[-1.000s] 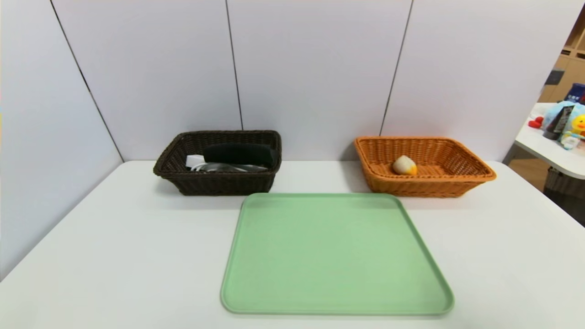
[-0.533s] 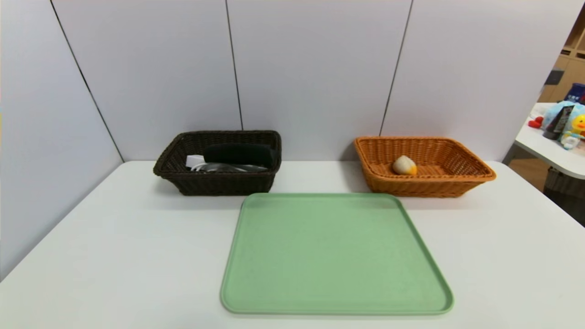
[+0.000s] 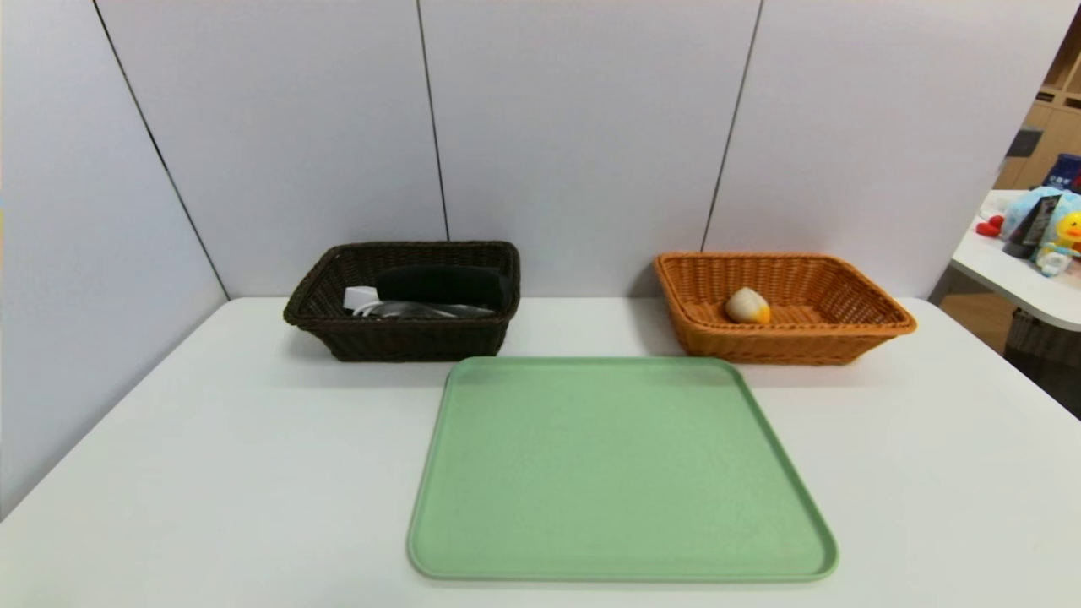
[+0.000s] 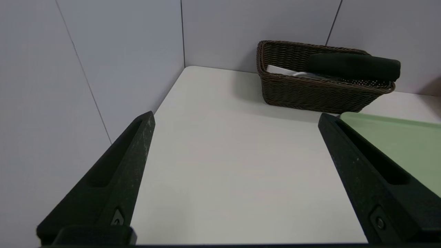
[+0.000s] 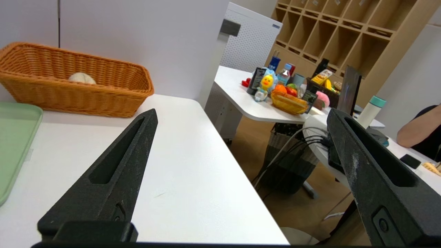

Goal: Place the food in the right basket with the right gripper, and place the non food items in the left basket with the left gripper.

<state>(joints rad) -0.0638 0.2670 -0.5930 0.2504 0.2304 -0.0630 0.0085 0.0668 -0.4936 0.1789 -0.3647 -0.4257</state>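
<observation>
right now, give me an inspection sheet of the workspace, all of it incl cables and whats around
surface: white tabletop, bare green rectangular tray on it
job's things: dark brown wicker basket holds a black rolled-looking item and a white block; orange wicker basket holds a whitish rounded item with a yellow-orange end
clutter: toys, bottles, a basket of fruit and other items on the neighbouring desk
grippers: left tool and right tool open, nothing between their fingers
cables: black and grey ones hang off the neighbouring desk
surroundings: pale wall panels, wooden shelving, person's arm
</observation>
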